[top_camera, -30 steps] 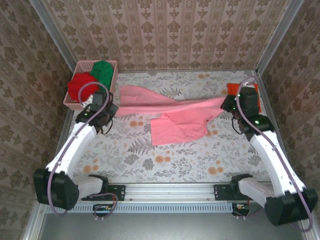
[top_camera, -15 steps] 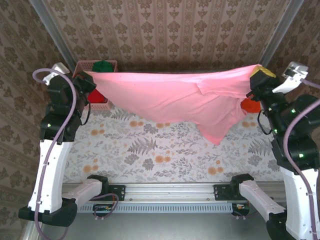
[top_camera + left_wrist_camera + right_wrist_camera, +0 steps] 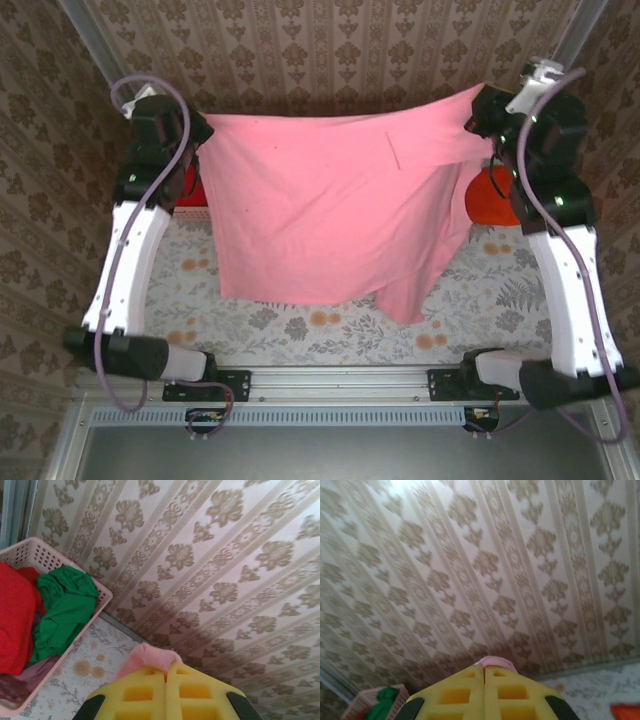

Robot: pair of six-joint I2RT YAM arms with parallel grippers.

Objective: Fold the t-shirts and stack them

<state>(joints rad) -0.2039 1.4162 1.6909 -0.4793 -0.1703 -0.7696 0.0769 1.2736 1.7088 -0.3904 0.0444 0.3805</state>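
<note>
One second ago the light pink t-shirt lay bunched on the desk, whereas now it hangs spread above it, top corners pinched tight in the raised left claw and right claw, ready, I judge, for laying flat.

Soft, even light all round — a bright glare on the wallpaper towards eleven o'clock, wrist views slightly hazy.

Floral table: basket L, orange tee R.
</note>
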